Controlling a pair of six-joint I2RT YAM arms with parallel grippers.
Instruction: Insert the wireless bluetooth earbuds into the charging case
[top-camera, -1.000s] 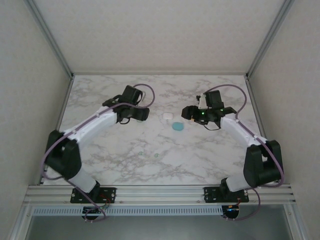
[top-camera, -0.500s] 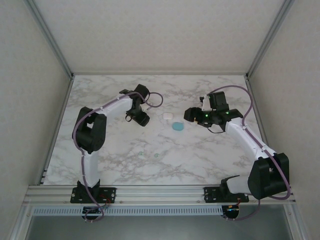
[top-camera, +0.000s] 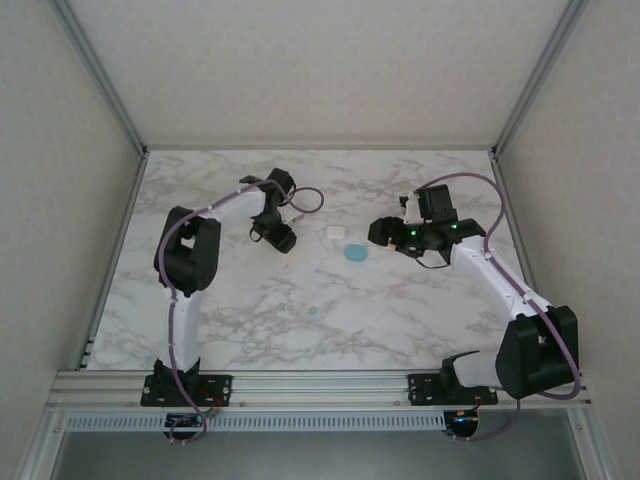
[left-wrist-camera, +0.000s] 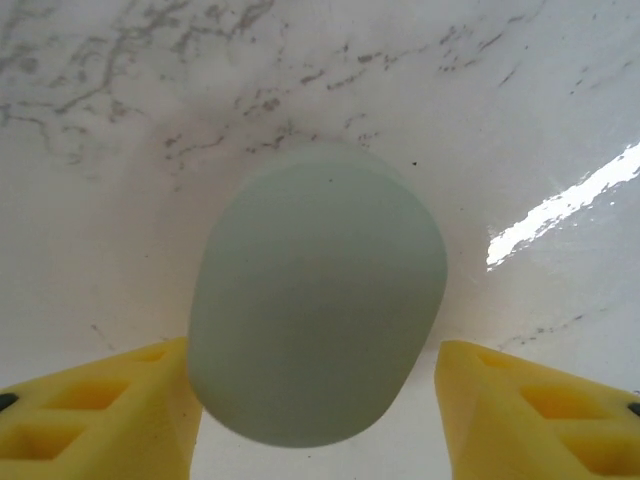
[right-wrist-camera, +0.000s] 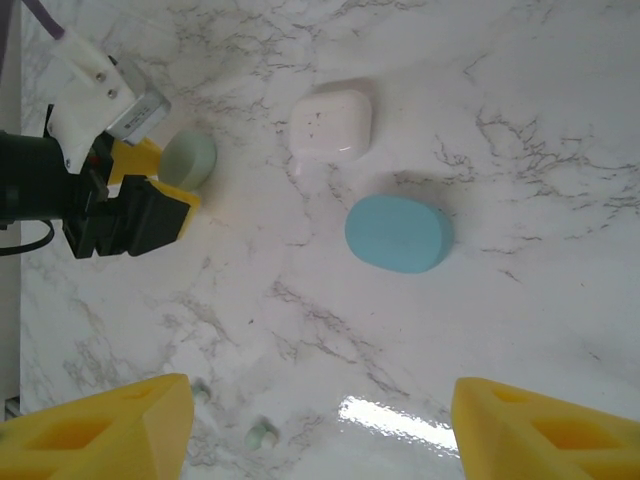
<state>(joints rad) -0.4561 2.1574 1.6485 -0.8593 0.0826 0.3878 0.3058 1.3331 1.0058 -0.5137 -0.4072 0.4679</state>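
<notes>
mint case (left-wrist-camera: 315, 295) lengthwise between yellow fingers (left-wrist-camera: 90, 400)

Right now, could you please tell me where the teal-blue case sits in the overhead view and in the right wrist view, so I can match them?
Top external: the teal-blue case lies just right of the picture's centre.
Right wrist: the teal-blue case lies slightly right of centre, lengthwise across the picture.
Shared landmark: the white case, up and to the left of it in both views.
</notes>
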